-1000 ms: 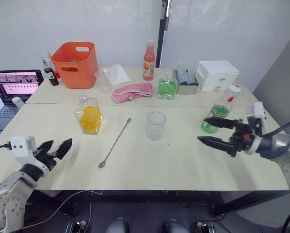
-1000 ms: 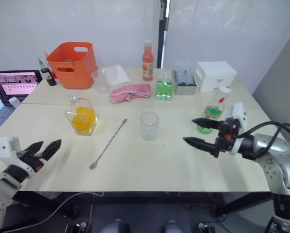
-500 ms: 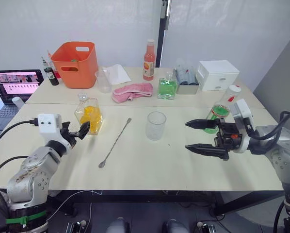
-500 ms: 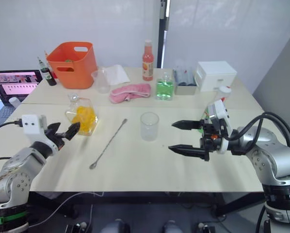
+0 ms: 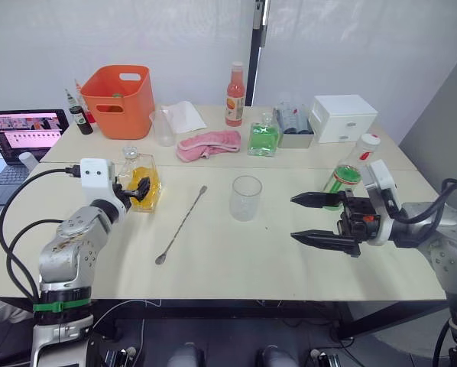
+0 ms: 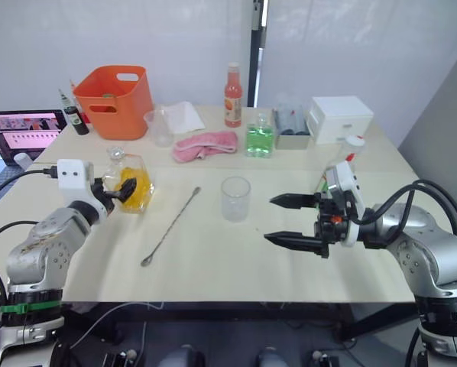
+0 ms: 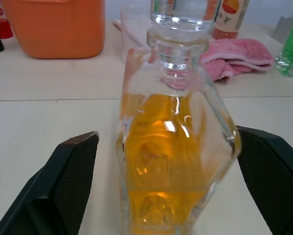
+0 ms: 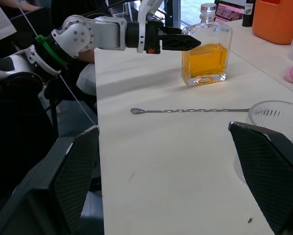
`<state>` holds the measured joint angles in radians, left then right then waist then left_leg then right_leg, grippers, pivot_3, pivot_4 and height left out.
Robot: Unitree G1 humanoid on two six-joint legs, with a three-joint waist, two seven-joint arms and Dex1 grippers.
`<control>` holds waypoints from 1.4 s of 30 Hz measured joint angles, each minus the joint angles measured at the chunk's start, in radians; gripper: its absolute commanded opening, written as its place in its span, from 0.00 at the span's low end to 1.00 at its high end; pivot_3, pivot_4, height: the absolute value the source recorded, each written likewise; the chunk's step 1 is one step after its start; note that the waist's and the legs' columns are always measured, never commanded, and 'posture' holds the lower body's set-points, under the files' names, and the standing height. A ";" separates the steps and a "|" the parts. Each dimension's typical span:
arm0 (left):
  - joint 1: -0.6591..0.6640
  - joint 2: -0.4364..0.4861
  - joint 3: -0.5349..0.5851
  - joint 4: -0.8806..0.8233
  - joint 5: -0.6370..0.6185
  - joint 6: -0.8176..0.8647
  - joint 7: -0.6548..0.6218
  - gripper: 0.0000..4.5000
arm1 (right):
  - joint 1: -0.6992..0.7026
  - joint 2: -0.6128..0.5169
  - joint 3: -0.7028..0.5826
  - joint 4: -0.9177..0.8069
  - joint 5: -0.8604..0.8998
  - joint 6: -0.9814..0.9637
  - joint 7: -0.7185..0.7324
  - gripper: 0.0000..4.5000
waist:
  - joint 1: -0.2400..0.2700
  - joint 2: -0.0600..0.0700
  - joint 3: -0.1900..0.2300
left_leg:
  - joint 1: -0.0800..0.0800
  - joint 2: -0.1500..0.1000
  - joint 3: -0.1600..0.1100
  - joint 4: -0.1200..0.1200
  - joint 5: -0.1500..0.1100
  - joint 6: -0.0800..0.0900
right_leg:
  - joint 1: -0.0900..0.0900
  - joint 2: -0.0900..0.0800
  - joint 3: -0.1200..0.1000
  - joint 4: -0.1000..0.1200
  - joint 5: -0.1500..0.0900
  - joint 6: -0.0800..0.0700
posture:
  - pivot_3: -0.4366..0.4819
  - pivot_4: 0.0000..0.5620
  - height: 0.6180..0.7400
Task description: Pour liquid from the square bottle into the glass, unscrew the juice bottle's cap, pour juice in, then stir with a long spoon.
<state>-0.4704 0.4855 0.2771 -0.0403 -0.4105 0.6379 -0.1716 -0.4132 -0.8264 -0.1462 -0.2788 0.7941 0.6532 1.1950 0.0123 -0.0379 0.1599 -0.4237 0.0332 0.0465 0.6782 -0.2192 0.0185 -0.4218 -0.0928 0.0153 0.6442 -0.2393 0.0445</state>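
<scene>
The left gripper (image 7: 156, 196) straddles the square bottle (image 5: 140, 183), fingers spread, not yet pinching. Next it must clamp and lift toward the glass (image 5: 245, 197). The right gripper (image 5: 306, 219) waits spread wide.

No readable text anywhere; green-and-white label on slim clear plastic bottle (image 5: 348, 175) and open laptop's screen (image 5: 27, 125) illegible.

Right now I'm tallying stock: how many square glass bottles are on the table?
2. The square bottle with yellow-orange liquid stands between the left hand's open fingers; the green-filled one stands at the back beside the pink cloth.
</scene>
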 measured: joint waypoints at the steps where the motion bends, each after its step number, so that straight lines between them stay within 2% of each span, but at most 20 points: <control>1: -0.014 -0.008 -0.008 0.020 0.013 -0.009 0.003 1.00 | 0.000 0.000 0.000 -0.004 0.004 0.002 -0.002 1.00 | 0.000 0.000 0.000 | 0.000 0.000 0.000 0.000 0.000 0.000 | 0.000 0.000 0.000 0.000 0.000 0.000 | 0.48 0.27 0.79; 7: -0.092 -0.044 -0.051 0.140 0.069 -0.058 -0.004 1.00 | 0.001 0.000 0.000 -0.021 0.015 0.011 -0.022 1.00 | 0.000 0.000 0.000 | 0.000 0.000 0.000 0.000 0.000 0.000 | 0.000 0.000 0.000 0.000 0.000 0.000 | 0.48 0.27 0.79; 12: -0.112 -0.050 -0.057 0.178 0.103 -0.073 0.002 0.66 | 0.001 0.000 -0.002 -0.027 0.014 0.027 -0.039 1.00 | 0.002 0.000 0.000 | -0.001 -0.001 0.000 0.000 0.000 0.000 | 0.000 -0.001 -0.001 0.000 0.000 0.000 | 0.48 0.27 0.79; 13: -0.113 -0.053 -0.055 0.179 0.104 -0.078 0.001 0.63 | 0.001 0.000 -0.002 -0.028 0.014 0.027 -0.043 1.00 | 0.004 0.000 0.000 | -0.001 -0.001 0.000 0.000 0.000 0.000 | 0.000 -0.001 -0.001 0.000 0.000 0.001 | 0.48 0.27 0.79; 23: -0.109 -0.041 -0.055 0.186 0.116 -0.099 -0.043 0.63 | 0.014 0.001 -0.003 -0.046 0.014 0.027 -0.069 1.00 | 0.005 -0.002 0.001 | -0.002 -0.001 -0.001 0.000 0.000 0.000 | -0.001 -0.001 -0.001 0.000 0.001 0.001 | 0.48 0.27 0.79; 30: -0.068 0.117 -0.026 0.187 0.007 -0.175 -0.399 0.63 | 0.027 0.001 -0.002 -0.044 0.011 0.026 -0.082 1.00 | -0.001 -0.007 0.004 | -0.007 0.000 -0.001 0.000 0.000 0.000 | -0.005 0.000 -0.002 -0.001 0.001 0.001 | 0.48 0.27 0.79; 35: -0.081 0.227 -0.031 0.119 -0.171 -0.117 -0.751 0.63 | 0.026 0.002 0.001 -0.004 -0.007 0.005 -0.066 1.00 | 0.003 -0.007 0.004 | -0.008 0.000 -0.001 0.001 0.000 0.000 | -0.004 -0.001 -0.004 -0.003 0.001 0.001 | 0.48 0.27 0.79; 38: -0.108 0.240 -0.086 0.071 -0.224 -0.087 -0.894 0.63 | 0.026 0.001 0.005 0.016 -0.025 -0.007 -0.052 1.00 | 0.004 -0.007 0.004 | -0.007 -0.001 -0.001 0.002 0.000 0.000 | -0.003 0.000 -0.004 -0.003 0.001 0.001 | 0.48 0.27 0.79; 42: -0.136 0.211 -0.216 0.047 -0.221 -0.073 -1.008 0.63 | 0.027 0.000 0.007 0.045 -0.040 -0.021 -0.038 1.00 | -0.001 -0.007 0.004 | -0.006 0.000 -0.001 0.002 0.000 0.000 | -0.003 0.001 -0.003 -0.002 0.001 0.001 | 0.48 0.27 0.79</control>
<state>-0.6068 0.6962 0.0609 0.0072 -0.6316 0.5653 -1.1797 -0.3864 -0.8263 -0.1391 -0.2342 0.7538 0.6327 1.1570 0.0116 -0.0445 0.1640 -0.4297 0.0330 0.0459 0.6801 -0.2191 0.0187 -0.4244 -0.0917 0.0122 0.6427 -0.2387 0.0453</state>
